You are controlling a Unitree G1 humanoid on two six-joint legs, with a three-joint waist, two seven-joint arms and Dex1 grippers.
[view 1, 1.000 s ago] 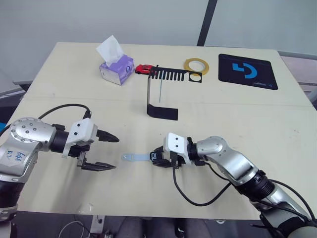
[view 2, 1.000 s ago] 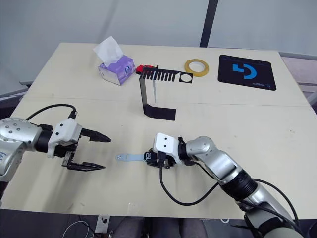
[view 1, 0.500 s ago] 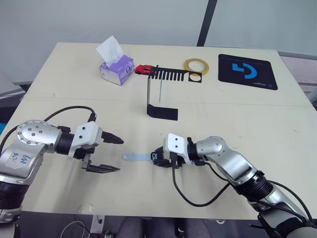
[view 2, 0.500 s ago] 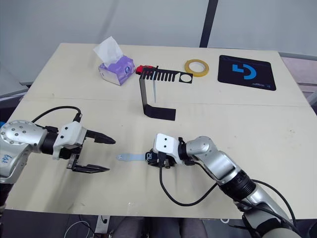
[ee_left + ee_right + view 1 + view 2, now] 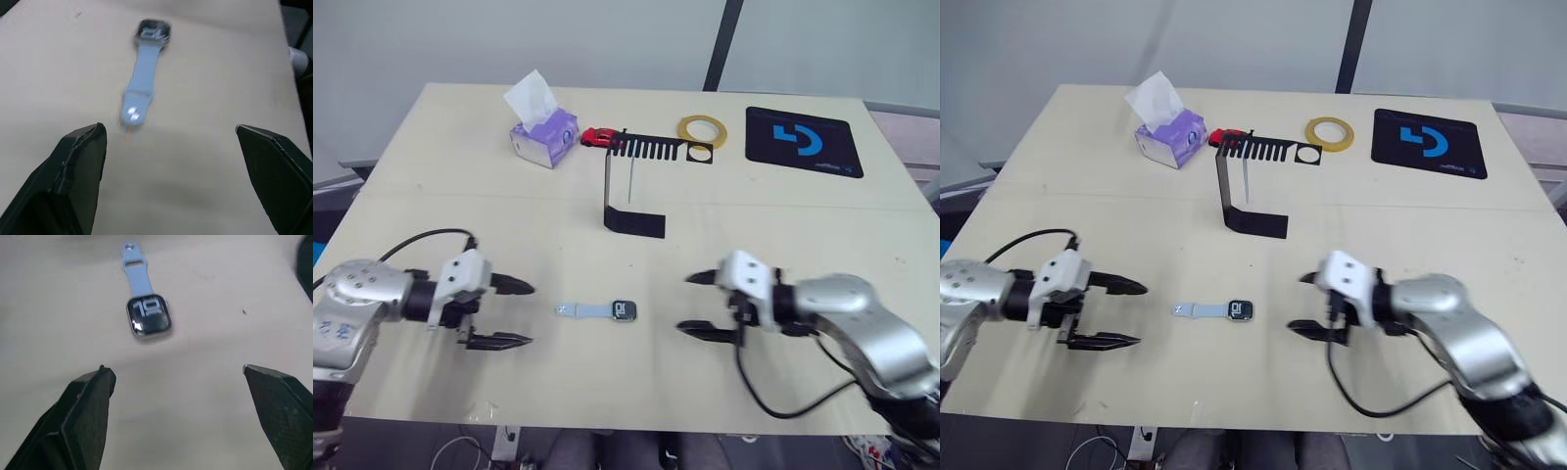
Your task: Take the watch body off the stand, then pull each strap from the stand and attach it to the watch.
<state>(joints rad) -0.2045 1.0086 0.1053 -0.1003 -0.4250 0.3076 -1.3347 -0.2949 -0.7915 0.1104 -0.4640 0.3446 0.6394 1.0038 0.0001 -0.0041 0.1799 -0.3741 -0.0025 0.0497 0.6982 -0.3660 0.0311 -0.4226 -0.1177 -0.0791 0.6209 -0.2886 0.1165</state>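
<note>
Pale wood table [image 5: 431,176] holds everything. Near its front edge lies the watch [image 5: 624,310], flat, screen up. One strap [image 5: 584,310] is already joined to it and points toward the robot's left. Both grippers are wide open and hold nothing. The left gripper [image 5: 510,313] is near the strap's free end. The right gripper [image 5: 696,304] is near the watch, on its bare side. Neither one touches the watch.

Farther back stands the stand [image 5: 628,181]. A thin pale strip, likely the second strap [image 5: 632,181], hangs from its comb bar. Behind the stand sit a tissue box [image 5: 543,132], a small red toy [image 5: 597,137], a yellow tape ring [image 5: 702,129] and a black mat [image 5: 803,140].

The next job, I think, is to get that second strap. A good way is to reach past the watch without bumping it. Pinch the strap low, where it hangs free of the bar. Pull it gently down and off, so the light stand does not tip. Then bring the strap end to the bare side of the watch. The other gripper should hold the watch steady while the strap slides in.
</note>
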